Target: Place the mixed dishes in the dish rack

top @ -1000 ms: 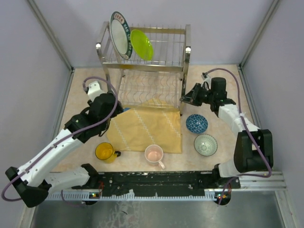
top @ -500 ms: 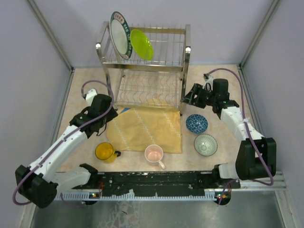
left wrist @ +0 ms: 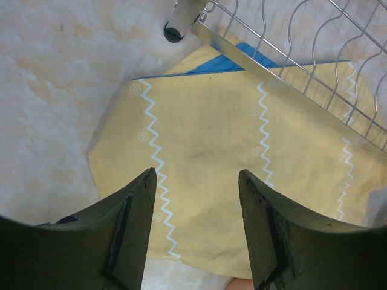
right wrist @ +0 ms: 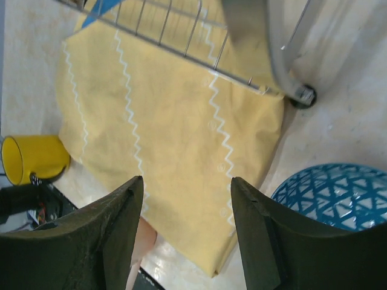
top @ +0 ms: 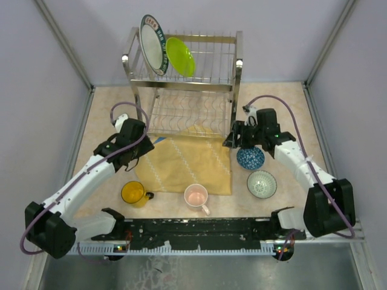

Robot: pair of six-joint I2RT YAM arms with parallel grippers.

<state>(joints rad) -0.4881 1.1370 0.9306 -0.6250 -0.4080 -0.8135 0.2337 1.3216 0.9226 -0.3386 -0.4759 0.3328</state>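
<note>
The steel dish rack (top: 238,66) stands at the back; a white plate with a dark rim (top: 152,45) and a lime-green plate (top: 181,57) stand upright in its top tier. On the table lie a blue patterned bowl (top: 250,157), a grey-green bowl (top: 262,183), a yellow mug (top: 132,193) and a pale pink mug (top: 196,196). My left gripper (left wrist: 198,175) hangs open over the cloth's left part, empty. My right gripper (right wrist: 187,181) is open and empty beside the rack's front right post, with the blue bowl (right wrist: 338,193) just to its right.
A yellow patterned cloth (top: 187,163) lies in front of the rack and runs under its lower shelf (left wrist: 290,54). The rack's post foot (right wrist: 300,95) stands close to the right gripper. Walls close in the table on the left, back and right.
The right arm has swung nearer, from beside the rack post to just above the blue bowl, and its jaws have opened. The left arm has shifted slightly, still over the cloth's left edge.
</note>
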